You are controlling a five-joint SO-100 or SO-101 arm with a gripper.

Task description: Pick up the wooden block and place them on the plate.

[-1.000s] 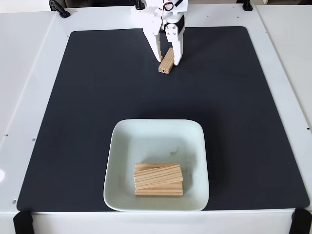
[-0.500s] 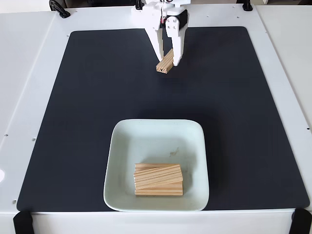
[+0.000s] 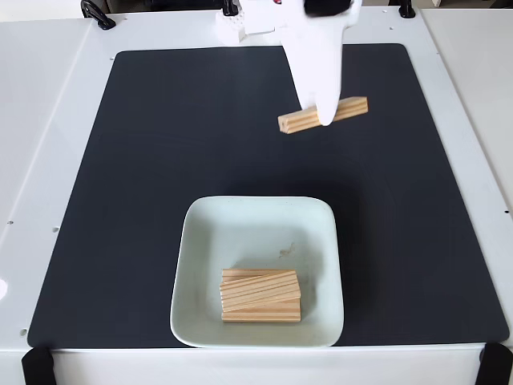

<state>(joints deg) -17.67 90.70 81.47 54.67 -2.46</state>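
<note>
Wooden block in the grip: you have one wooden block (image 3: 323, 115) pinched across its middle by the gripper (image 3: 325, 117); it lies nearly level, its right end tipped slightly up, over the far part of the black mat (image 3: 144, 160).
Jaws: closed down onto that block; both ends stick out to either side of the white fingers, so the hold looks centred. You cannot see the pads themselves from this fixed view.
Plate: the pale green plate (image 3: 200, 241) sits at the near edge of the mat, well apart from the gripper and a little to its left in the fixed view.
Already on the plate: a stack of blocks (image 3: 260, 295) lies in the near half, the top one slightly skewed. Its exact count is hard to read.
Step in hand: the carry, with the block off the mat and not yet over the plate, as I judge it.
Next move: bring the arm toward the near edge and a touch left, and stay above the raised rim.
Release: aim for the bare far half of the plate or square on the stack, then lower before you open.
</note>
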